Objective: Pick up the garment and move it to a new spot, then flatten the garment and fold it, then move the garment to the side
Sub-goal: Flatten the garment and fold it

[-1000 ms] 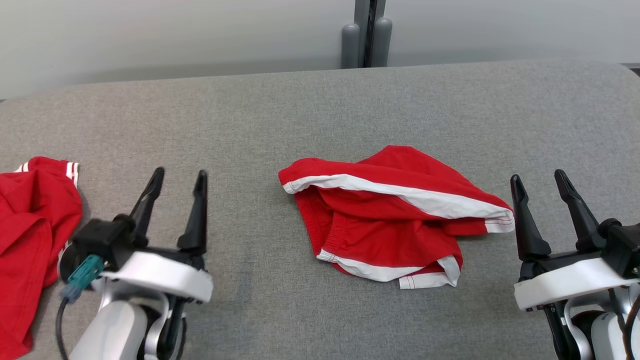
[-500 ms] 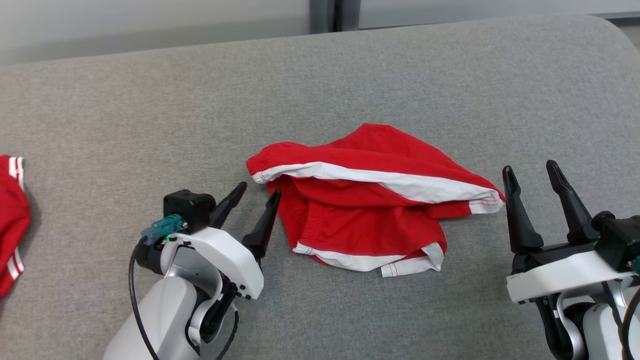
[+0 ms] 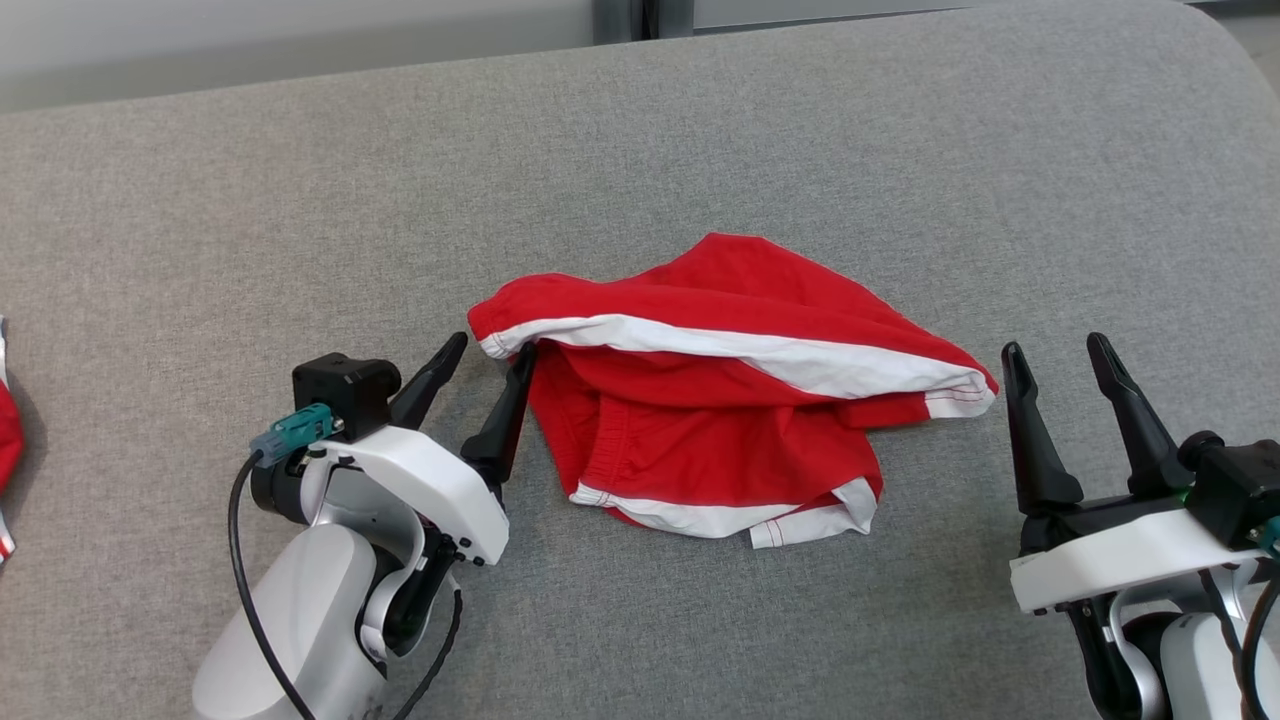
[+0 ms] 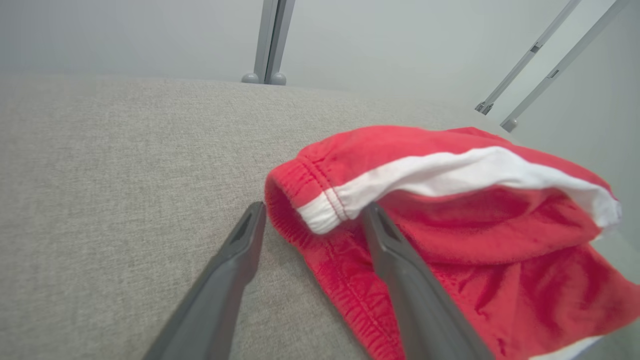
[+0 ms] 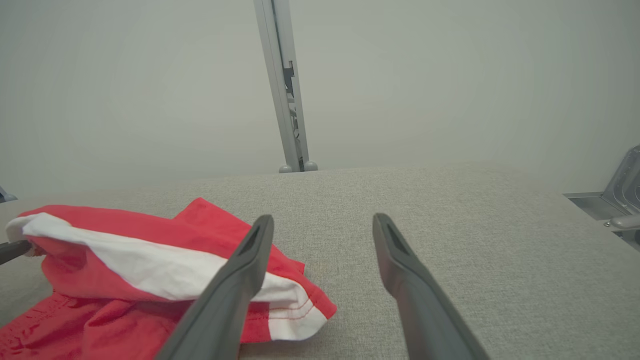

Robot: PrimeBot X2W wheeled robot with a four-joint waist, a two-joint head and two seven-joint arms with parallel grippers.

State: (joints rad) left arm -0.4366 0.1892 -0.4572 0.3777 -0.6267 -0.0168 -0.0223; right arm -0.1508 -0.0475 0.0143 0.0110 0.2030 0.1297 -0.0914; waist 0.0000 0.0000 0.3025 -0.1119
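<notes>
The garment (image 3: 720,420) is a pair of red shorts with white stripes, crumpled at the middle of the grey table (image 3: 700,130). My left gripper (image 3: 493,347) is open at the garment's left end, its right finger against the cloth. In the left wrist view the garment's (image 4: 450,225) striped corner sits between the tips of the left gripper (image 4: 315,207). My right gripper (image 3: 1055,347) stands open just right of the garment's right end, apart from it. In the right wrist view the right gripper (image 5: 322,218) has nothing between its fingers and the garment (image 5: 125,260) lies to its left.
Another red garment (image 3: 5,440) shows at the table's left edge. A grey metal post (image 3: 640,15) stands behind the table's far edge. A metal fixture (image 5: 625,200) sits off the table to the right. Bare grey cloth surrounds the shorts.
The head camera has shifted down and to the right. My left gripper has moved right and forward from near the other red garment to the shorts' left end. The right gripper has come down a little.
</notes>
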